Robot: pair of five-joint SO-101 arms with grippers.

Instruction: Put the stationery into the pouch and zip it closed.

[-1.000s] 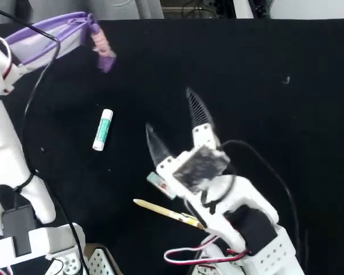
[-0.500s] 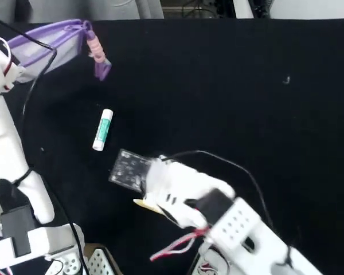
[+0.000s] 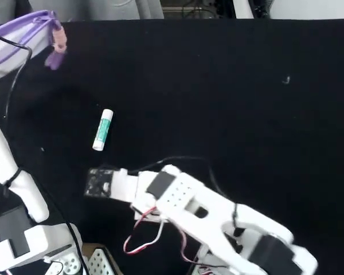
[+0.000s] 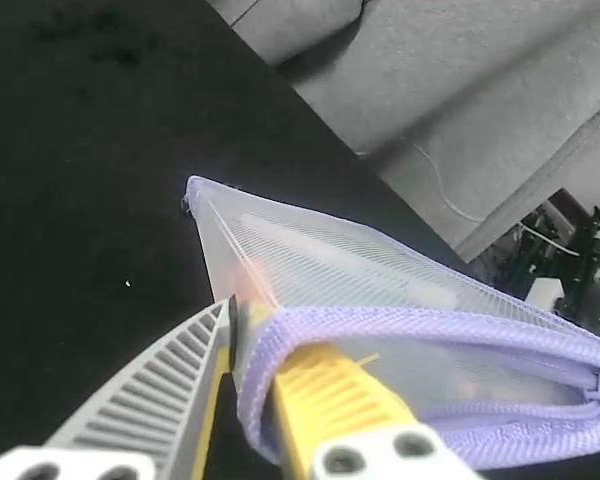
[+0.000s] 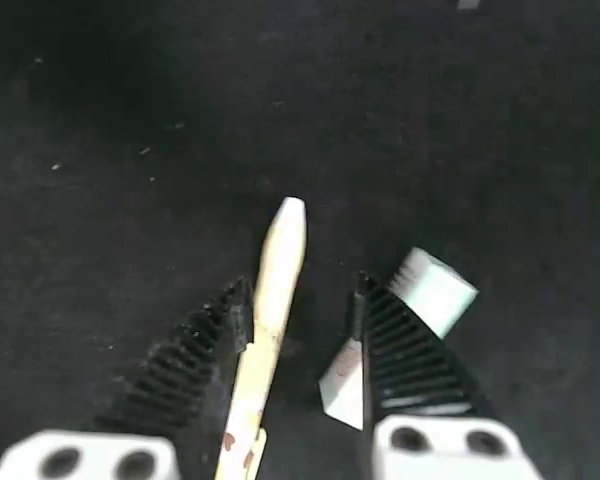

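Your right gripper (image 5: 302, 290) hangs low over the black table (image 3: 246, 114) with its jaws half closed and nothing in them. The yellow pencil (image 5: 272, 290) lies between them but crowds one finger, and a small white eraser-like block (image 5: 438, 287) sits just beside the other finger, partly under it. Close from here and that jaw will likely shove the block into the pencil. You would then pinch both, or skew the pencil so that it rolls free. Centre on the pencil before you squeeze.

Your left gripper (image 4: 250, 335) is clamped on the zip rim of the mesh pouch (image 4: 380, 270), at the far left corner of the table. That is a thin grip on soft fabric, so a push from the pencil tip could drag the rim out. You cannot tell how wide the mouth gapes.

The glue stick (image 3: 102, 130) lies between pouch and right arm, where a careless swing could knock it away.
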